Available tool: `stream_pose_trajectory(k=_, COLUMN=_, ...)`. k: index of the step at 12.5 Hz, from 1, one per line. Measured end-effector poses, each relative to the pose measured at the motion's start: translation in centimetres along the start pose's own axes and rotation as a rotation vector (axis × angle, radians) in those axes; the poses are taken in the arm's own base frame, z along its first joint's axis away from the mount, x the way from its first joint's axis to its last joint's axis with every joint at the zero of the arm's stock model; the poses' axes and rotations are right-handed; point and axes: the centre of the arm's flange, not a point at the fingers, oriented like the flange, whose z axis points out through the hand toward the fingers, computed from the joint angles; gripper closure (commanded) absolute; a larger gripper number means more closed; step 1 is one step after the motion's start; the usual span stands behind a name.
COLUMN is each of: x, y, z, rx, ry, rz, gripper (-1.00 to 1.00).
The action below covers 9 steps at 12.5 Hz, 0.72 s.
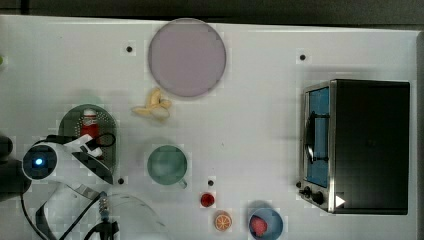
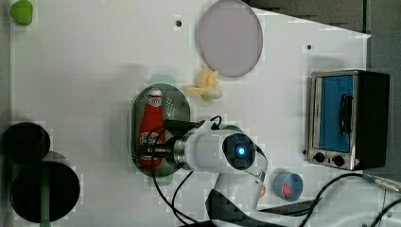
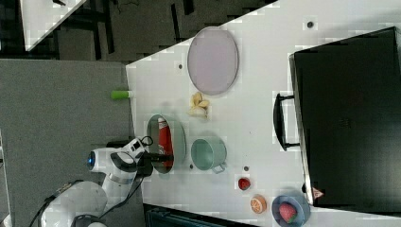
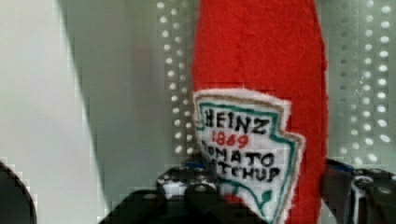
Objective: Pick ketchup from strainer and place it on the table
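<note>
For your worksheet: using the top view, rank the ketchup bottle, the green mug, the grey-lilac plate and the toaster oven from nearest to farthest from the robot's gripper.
1. Ketchup: in the strainer, right at the gripper.
2. Green mug: toward the top view's right of the gripper.
3. Grey-lilac plate: up near the table's far edge.
4. Toaster oven: far over at the top view's right.

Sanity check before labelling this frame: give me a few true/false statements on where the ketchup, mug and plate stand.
1. The ketchup lies in the strainer. True.
2. The ketchup's cap points toward the robot's base. False: in the left view the white cap is at the far end, away from the arm.
3. The green mug holds the tomato. False: it looks empty; the small red item sits on the table.
4. The grey-lilac plate is bare. True.
5. The gripper straddles the ketchup's label end. True.
</note>
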Motion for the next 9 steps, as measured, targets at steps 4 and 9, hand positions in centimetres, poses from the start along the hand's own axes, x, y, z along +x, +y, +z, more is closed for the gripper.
stream_pose_trajectory(k=4, x=-1.0, y=-1.0, z=-5.0, rx=-0.046, ry=0.029, rz=0.011, gripper=-0.19)
stream_pose_trajectory(k=9, x=-1.6, y=-4.7, z=-17.0, rx=-0.066, ry=-0.018, rz=0.154, gripper=-0.19)
